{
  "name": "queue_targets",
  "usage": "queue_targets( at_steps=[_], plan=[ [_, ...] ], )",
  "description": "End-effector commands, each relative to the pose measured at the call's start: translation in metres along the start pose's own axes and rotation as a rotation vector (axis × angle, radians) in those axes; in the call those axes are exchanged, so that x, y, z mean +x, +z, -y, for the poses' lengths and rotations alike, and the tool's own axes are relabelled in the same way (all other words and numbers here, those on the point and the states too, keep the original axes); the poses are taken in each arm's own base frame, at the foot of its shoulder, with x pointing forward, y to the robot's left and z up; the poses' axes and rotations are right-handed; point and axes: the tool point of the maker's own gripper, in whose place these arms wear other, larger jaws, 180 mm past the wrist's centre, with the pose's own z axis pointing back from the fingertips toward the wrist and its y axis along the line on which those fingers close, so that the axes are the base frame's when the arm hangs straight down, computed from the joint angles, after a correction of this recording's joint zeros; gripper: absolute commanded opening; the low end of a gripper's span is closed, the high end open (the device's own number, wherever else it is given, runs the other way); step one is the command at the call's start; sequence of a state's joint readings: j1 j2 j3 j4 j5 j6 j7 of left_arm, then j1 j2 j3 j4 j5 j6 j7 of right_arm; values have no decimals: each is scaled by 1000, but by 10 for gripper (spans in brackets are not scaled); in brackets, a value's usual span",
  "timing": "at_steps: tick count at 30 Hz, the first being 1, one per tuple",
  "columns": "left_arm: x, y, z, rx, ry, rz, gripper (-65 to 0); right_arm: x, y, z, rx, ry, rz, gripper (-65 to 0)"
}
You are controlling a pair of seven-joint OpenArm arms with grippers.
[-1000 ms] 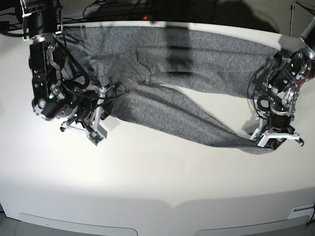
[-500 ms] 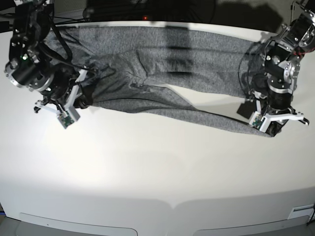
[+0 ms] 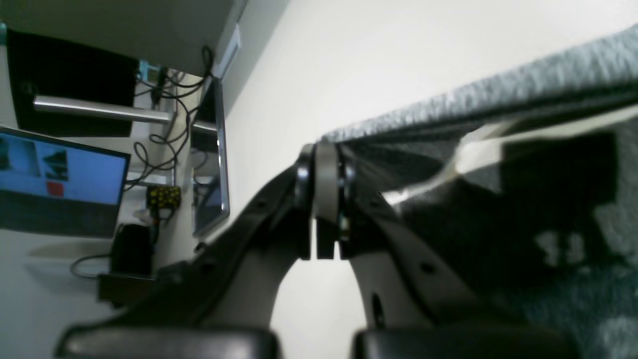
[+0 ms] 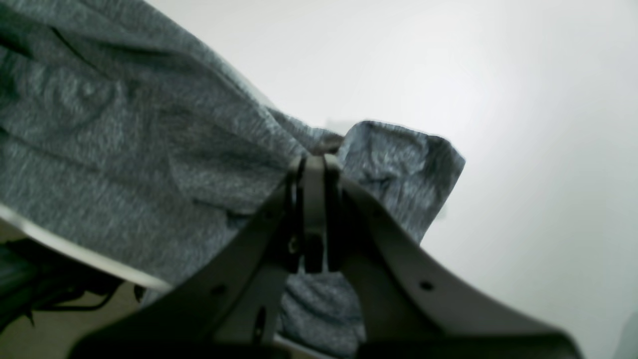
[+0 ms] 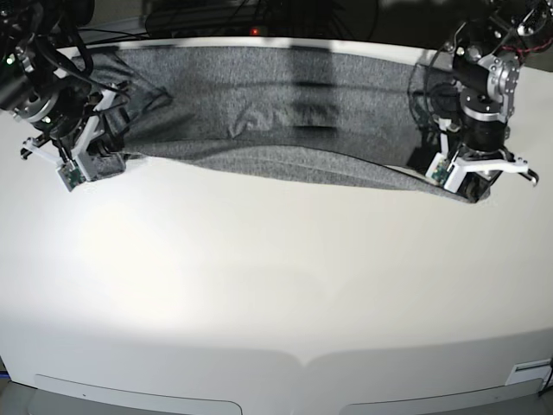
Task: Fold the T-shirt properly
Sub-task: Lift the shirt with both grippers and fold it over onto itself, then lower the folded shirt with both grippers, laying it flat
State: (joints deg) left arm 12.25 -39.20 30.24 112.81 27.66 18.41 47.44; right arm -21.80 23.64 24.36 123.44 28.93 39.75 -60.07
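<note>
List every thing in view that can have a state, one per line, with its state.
T-shirt: stretched across the far side of the table, front edge lifted and doubled back, wrinkled.
Left tool: shut on the T-shirt's edge.
Right tool: shut on a bunched T-shirt edge.
Table: white, its near part bare.
Monitor: on, showing a blue screen.
</note>
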Motion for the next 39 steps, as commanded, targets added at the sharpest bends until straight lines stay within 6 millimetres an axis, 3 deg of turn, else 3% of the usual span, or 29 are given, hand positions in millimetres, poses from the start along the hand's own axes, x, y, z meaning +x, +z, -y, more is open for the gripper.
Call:
queue_targets(
  at_steps=[1,8,12,18,24,28,32,33,35,36,39],
  plan=[
    [9,1,-18,55,-18,27,-650,10,6,6,-18,21,38,-650],
    [0,7,-24,52,-57,-56,-650,7,12,17,-44,18,33,-650],
    [-9,14,-13,15,-75,-80,-650,7,14,19,-51,17,33,-650],
    [-12,41,1,-27,-85,-74,-650,9,15,19,-52,21,39,-650],
    [-6,64,7,-64,-65,-50,-650,-1,15,11,-33,17,13,-650],
    [-10,69,11,-78,-70,-56,-650,-12,16,3,-10,9,-7,-650],
    [-8,69,12,-80,-70,-44,-650,-10,16,-1,10,0,2,-650],
    [-7,69,12,-81,-69,-37,-650,-9,16,-1,13,-2,9,-625],
    [-6,69,12,-81,-70,-35,-650,-6,16,-2,22,-7,24,-486],
    [-6,69,12,-82,-68,-36,-650,-3,16,-2,22,-8,42,-449],
    [-6,69,13,-87,-65,-37,-650,3,13,-2,28,-23,88,-440]
  ],
)
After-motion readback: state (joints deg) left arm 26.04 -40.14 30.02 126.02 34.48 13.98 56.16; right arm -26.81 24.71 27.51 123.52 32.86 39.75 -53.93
